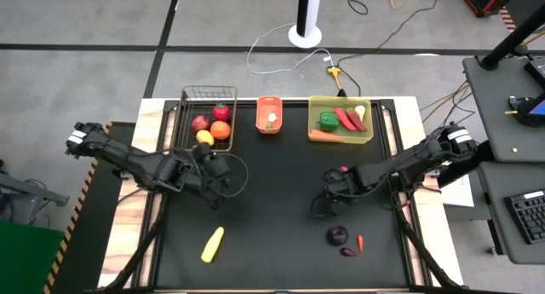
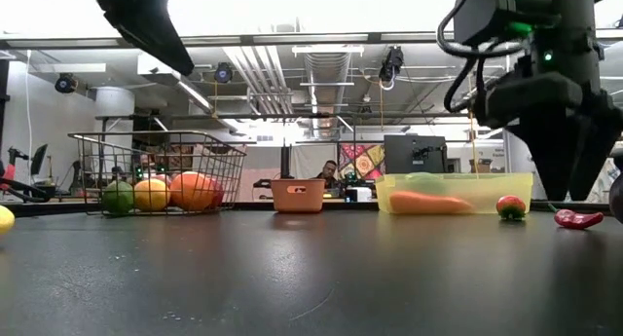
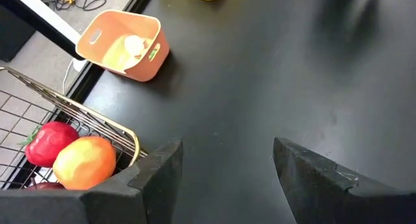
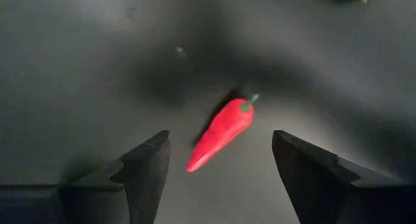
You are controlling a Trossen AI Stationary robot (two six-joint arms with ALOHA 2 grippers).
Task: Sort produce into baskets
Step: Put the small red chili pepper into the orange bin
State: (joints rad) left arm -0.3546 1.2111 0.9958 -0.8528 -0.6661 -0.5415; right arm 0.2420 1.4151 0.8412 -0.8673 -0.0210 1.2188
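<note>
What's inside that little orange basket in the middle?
The orange basket holds one small pale item, too indistinct to identify. Anything hidden beneath it cannot be seen.

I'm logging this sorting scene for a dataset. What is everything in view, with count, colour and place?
Wire basket: 1, dark, table's far left; holds an apple, strawberry, lemon, orange.
Orange basket: 1, far middle; a pale item inside.
Bin: 1, yellow-green, far right; holds pepper, chillies, carrot.
Corn: 1, yellow, near left.
Eggplant: 1, purple, near right.
Chilli: 1, red, under right pincer.
Left pincer: open, beside wire basket.
Right pincer: open, over chilli.
</note>
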